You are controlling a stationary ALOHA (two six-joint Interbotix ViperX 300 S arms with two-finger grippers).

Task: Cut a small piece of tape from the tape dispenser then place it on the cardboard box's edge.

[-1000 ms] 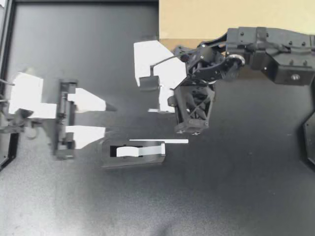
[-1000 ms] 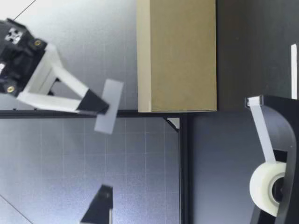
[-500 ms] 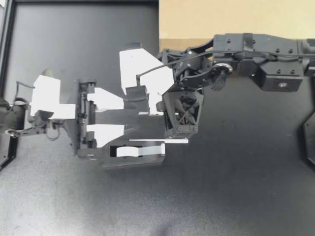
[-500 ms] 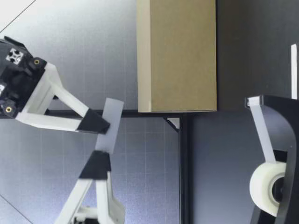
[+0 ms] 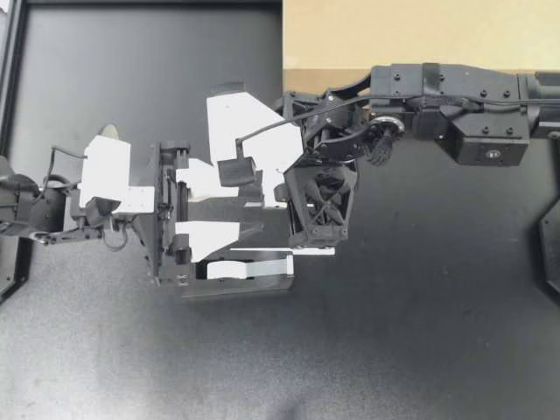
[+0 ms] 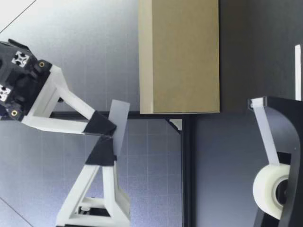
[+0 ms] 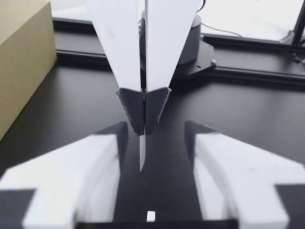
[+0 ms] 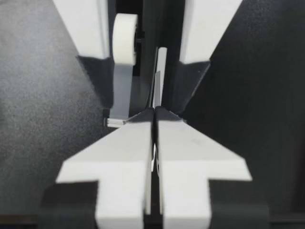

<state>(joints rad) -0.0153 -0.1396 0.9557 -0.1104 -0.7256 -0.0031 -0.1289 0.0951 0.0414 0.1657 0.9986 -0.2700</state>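
Black table (image 5: 420,306), centre frame: right gripper (image 5: 234,172) pinches a short tape strip (image 6: 120,116) in midair between the wide-spread fingers of the left gripper (image 5: 254,208), near the dispenser (image 5: 236,278); cardboard box (image 5: 394,35) sits upper right.

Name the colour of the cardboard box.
The cardboard box is plain light brown; the low view shows it best.

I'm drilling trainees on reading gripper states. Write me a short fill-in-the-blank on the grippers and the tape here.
1. My right gripper is ___ on the piece of tape.
2. My left gripper is ___, straddling that piece.
3. The tape roll sits in its ___.
Missing words: shut; open; dispenser.
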